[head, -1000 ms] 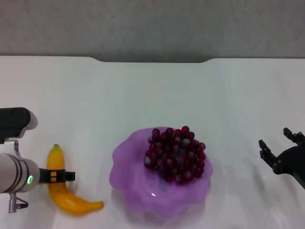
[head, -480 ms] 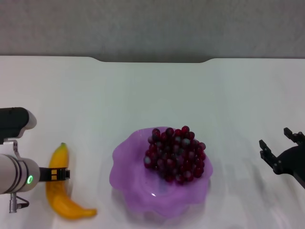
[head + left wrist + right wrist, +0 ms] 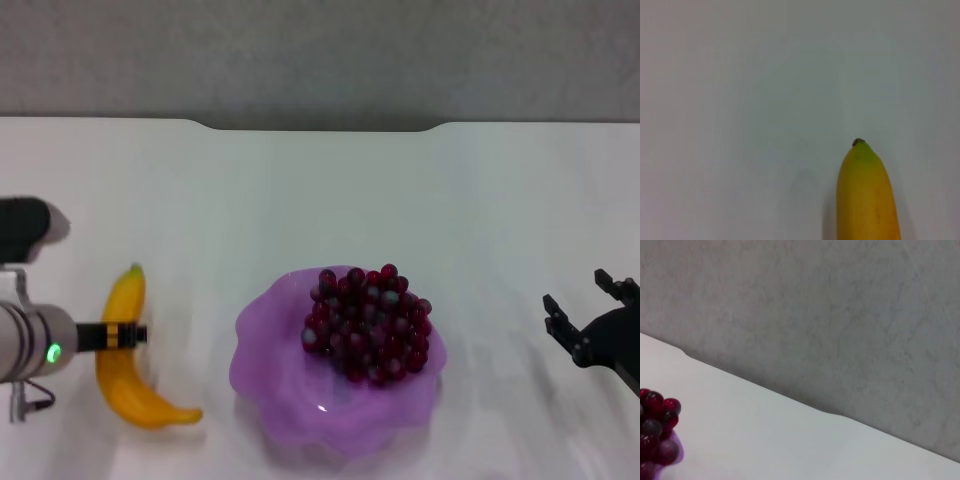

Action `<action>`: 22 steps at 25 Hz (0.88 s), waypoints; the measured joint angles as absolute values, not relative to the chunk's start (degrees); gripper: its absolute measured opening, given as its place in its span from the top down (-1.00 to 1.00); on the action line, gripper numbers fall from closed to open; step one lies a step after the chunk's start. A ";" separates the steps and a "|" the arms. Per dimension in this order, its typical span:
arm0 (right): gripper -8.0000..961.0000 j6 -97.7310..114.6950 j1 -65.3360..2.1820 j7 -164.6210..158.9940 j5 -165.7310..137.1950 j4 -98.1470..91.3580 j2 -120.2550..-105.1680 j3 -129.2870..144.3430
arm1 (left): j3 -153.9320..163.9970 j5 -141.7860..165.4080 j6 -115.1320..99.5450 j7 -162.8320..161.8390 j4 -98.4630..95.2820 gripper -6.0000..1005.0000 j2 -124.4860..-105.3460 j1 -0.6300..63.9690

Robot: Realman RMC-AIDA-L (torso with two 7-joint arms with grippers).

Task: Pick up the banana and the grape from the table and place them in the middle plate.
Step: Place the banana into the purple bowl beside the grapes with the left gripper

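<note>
Head view: left end effector (image 3: 128,334) pinching banana (image 3: 127,362) mid-length — likely stiff, glossy, slippery — firm grip advised.

We see a plain white, smooth table (image 3: 330,200) filling most of the head view, its far edge notched inward along the middle where it meets a mottled grey wall (image 3: 320,50), with soft, even light and only faint shadows.
</note>
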State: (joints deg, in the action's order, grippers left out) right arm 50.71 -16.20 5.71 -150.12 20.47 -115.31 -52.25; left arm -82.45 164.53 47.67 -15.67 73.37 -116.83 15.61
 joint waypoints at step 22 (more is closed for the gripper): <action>-0.51 50.36 -16.48 5.71 -150.12 20.24 -115.31 -51.98 | -91.86 117.51 50.35 21.31 78.52 0.00 -117.29 9.62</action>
State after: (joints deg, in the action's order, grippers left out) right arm 50.36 -16.48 5.71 -150.12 20.24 -115.31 -51.98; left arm -91.86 117.51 50.35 21.31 78.52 -117.29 9.62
